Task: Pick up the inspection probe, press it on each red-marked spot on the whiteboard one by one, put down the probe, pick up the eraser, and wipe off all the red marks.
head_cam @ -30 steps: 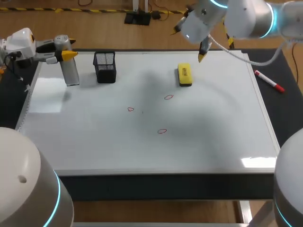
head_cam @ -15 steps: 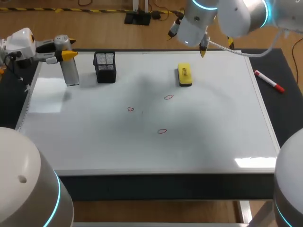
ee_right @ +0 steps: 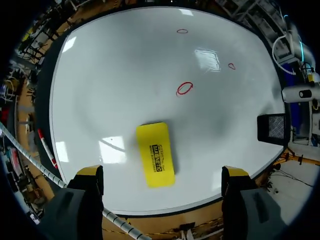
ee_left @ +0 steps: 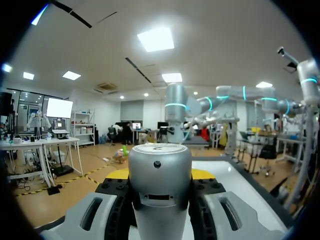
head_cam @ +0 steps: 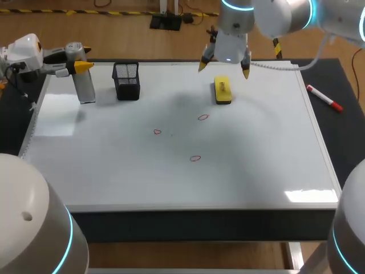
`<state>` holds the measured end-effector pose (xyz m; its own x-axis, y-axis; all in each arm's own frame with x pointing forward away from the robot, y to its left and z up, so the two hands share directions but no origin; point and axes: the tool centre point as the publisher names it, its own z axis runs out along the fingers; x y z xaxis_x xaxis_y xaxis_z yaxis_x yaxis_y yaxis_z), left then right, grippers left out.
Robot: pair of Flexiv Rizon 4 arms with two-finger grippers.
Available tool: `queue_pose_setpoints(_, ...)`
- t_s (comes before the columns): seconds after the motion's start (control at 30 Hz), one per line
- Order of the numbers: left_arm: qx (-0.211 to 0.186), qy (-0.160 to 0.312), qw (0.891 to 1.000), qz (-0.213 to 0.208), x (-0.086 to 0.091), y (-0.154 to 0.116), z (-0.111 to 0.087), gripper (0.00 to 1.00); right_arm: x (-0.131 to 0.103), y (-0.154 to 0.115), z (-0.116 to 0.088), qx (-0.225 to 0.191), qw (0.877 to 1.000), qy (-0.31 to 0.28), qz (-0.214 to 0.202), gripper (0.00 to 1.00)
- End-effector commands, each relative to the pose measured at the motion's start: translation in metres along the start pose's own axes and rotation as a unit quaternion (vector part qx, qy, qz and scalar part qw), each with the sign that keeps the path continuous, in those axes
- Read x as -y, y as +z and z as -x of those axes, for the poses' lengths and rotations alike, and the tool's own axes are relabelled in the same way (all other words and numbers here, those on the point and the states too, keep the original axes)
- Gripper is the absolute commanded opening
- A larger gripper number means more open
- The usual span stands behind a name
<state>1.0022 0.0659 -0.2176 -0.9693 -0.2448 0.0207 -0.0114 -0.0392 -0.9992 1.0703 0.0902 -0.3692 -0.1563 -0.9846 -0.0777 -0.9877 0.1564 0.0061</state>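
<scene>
Left end effector (head_cam: 80,67) at the far left corner of the whiteboard (head_cam: 256,171), clamped on the probe (head_cam: 84,85). Probe is a silver cylinder, upright. Its lower end is in the air, clear above the board. From the left wrist, the cylinder fills the gap between the two fingers, with both sides against it.

Right end effector (head_cam: 223,69) comes in from the far right and hangs above the eraser (head_cam: 222,90). Fingers are wide apart with nothing between them. From the right wrist, the yellow eraser lies flat on the board just ahead of the fingertips and clear of both.

Three red marks on the board, all small ovals: one (head_cam: 203,117) near the eraser, one (head_cam: 157,132) toward the left, one (head_cam: 195,158) nearest the front edge. They are well apart from each other.

Black mesh cup (head_cam: 126,81) stands on the board just beside the probe. Red marker (head_cam: 324,97) lies on the dark bench (head_cam: 342,137), off the board's right edge.
</scene>
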Motion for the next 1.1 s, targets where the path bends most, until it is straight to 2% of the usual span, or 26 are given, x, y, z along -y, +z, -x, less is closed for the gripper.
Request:
queue_pose_setpoints(0.03,0.001,0.001,1.000,0.000,0.001,0.000,-0.001,0.00,0.001,0.011,-0.003,0.012,1.000,-0.008,0.003,1.00)
queue_pose_setpoints(0.2,0.001,0.001,1.000,0.000,0.001,0.000,-0.001,0.00,-0.002,0.025,-0.005,0.007,1.000,-0.030,0.003,1.00)
queue_pose_setpoints(0.5,0.001,0.001,1.000,0.000,0.001,0.000,-0.001,0.00,-0.002,0.043,-0.007,-0.007,0.999,-0.035,-0.009,1.00)
queue_pose_setpoints(0.93,0.001,0.001,1.000,0.000,0.001,0.000,-0.001,0.00,-0.001,0.052,-0.005,-0.036,0.998,-0.053,-0.006,1.00)
queue_pose_setpoints(0.97,0.001,0.001,1.000,0.000,0.001,0.000,-0.001,0.00,0.000,0.053,-0.005,-0.040,0.998,-0.050,-0.007,0.78)
queue_pose_setpoints(1.0,0.001,0.001,1.000,0.000,0.001,0.000,-0.001,0.00,0.000,0.054,-0.005,-0.039,0.998,-0.052,-0.005,0.48)
queue_pose_setpoints(1.03,0.001,0.001,1.000,0.000,0.001,0.000,-0.001,0.00,-0.001,0.055,-0.004,-0.039,0.998,-0.054,-0.004,0.47)
queue_pose_setpoints(1.07,0.001,0.001,1.000,0.000,0.001,0.000,-0.001,0.00,-0.001,0.055,-0.003,-0.041,0.998,-0.054,-0.004,0.36)
queue_pose_setpoints(1.1,0.001,0.001,1.000,0.000,0.001,0.000,-0.001,0.00,-0.001,0.055,-0.003,-0.040,0.998,-0.054,-0.003,0.20)
